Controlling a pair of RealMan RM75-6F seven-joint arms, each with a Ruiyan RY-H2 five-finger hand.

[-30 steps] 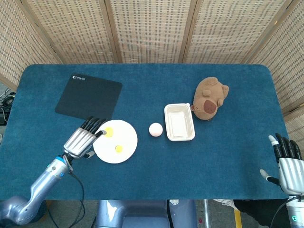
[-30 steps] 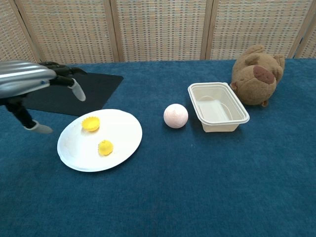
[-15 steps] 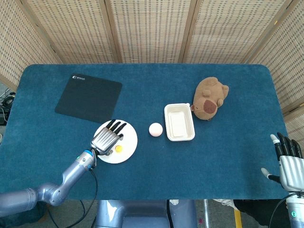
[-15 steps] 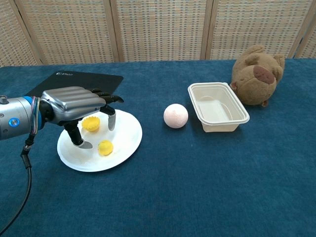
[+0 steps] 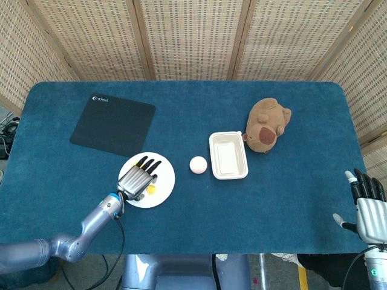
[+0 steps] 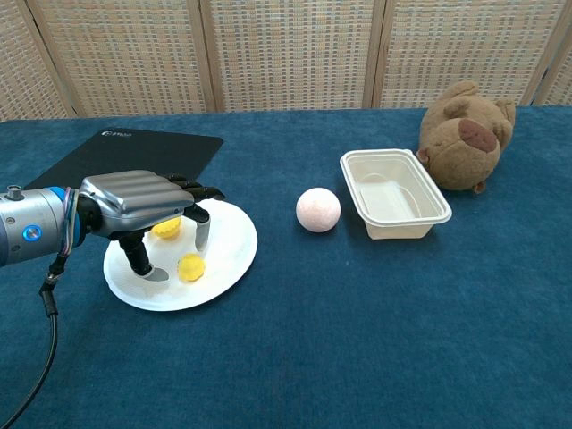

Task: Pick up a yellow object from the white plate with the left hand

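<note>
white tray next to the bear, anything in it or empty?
Empty. The white tray shows only its bare bottom in both the chest and head views. The pink ball sits outside it, on the tablecloth.

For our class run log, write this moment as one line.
phase: reaching | left hand: open above white plate, holds nothing | yellow objects: both on plate | right hand: open, idle at table edge

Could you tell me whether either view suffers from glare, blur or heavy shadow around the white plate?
Head view: even, soft light, sharp throughout; the left hand covers part of the round white plate. Chest view: also sharp, with a bright sheen on the hand's metal back, a faint shadow beneath it on the plate, and the two small yellow objects plainly visible.
</note>
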